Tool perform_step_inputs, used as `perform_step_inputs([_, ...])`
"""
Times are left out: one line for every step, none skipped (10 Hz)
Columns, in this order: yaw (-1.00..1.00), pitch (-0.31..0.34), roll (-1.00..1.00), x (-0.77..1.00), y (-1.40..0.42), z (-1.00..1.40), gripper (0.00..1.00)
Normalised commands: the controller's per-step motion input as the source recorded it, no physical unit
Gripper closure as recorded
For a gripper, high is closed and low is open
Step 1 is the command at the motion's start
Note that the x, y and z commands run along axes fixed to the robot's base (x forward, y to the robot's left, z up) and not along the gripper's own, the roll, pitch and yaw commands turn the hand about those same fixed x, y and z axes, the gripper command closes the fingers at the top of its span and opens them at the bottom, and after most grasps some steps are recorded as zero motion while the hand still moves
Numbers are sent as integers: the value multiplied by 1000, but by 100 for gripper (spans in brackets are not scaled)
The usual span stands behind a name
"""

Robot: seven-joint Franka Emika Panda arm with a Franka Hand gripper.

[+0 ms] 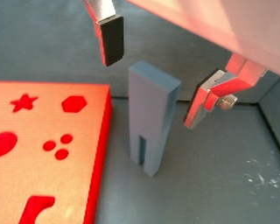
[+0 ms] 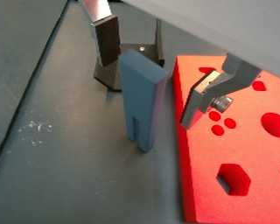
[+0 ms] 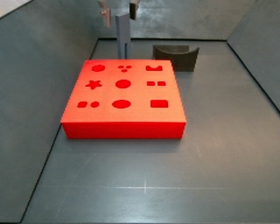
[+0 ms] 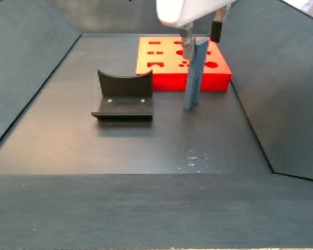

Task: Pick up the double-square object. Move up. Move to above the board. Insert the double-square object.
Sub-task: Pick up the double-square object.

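Observation:
The double-square object [image 1: 154, 118] is a tall grey-blue bar standing upright on the floor, its lower end split into two prongs. It stands beside the red board [image 1: 43, 149], close to the board's edge. It also shows in the wrist view [image 2: 143, 101] and in both side views [image 3: 122, 42] [image 4: 194, 76]. My gripper [image 1: 150, 92] is open around the bar's upper end, with one finger [image 1: 108, 39] on each side and gaps to the bar. It also shows in the wrist view [image 2: 150, 94] and in both side views [image 3: 118, 12] [image 4: 199, 29]. The board's shaped cutouts [image 3: 122, 84] face up.
The dark fixture [image 3: 175, 56] stands on the floor near the bar and the board's corner, also in a wrist view [image 2: 130, 66] and a side view [image 4: 122, 95]. Grey walls [image 3: 259, 70] enclose the floor.

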Motion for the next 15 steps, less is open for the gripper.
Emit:
perform_step_inputs([151, 81, 94, 126, -91, -283, 0])
perform_step_inputs([171, 36, 123, 0, 0, -229, 0])
perform_step_inputs([197, 0, 43, 0, 0, -114, 0])
perform_step_inputs([0, 0, 0, 0, 0, 0, 0])
perform_step_inputs([0, 0, 0, 0, 0, 0, 100])
perform_step_inputs([0, 0, 0, 0, 0, 0, 100])
perform_step_inputs([0, 0, 0, 0, 0, 0, 100])
perform_step_inputs([0, 0, 0, 0, 0, 0, 100])
perform_step_inputs([0, 0, 0, 0, 0, 0, 100])
perform_step_inputs([0, 0, 0, 0, 0, 0, 100])
perform_step_inputs([0, 0, 0, 0, 0, 0, 100])
perform_step_inputs([0, 0, 0, 0, 0, 0, 100])
perform_step_inputs([0, 0, 0, 0, 0, 0, 100])
perform_step_inputs([0, 0, 0, 0, 0, 0, 100])
perform_step_inputs([0, 0, 0, 0, 0, 0, 100])
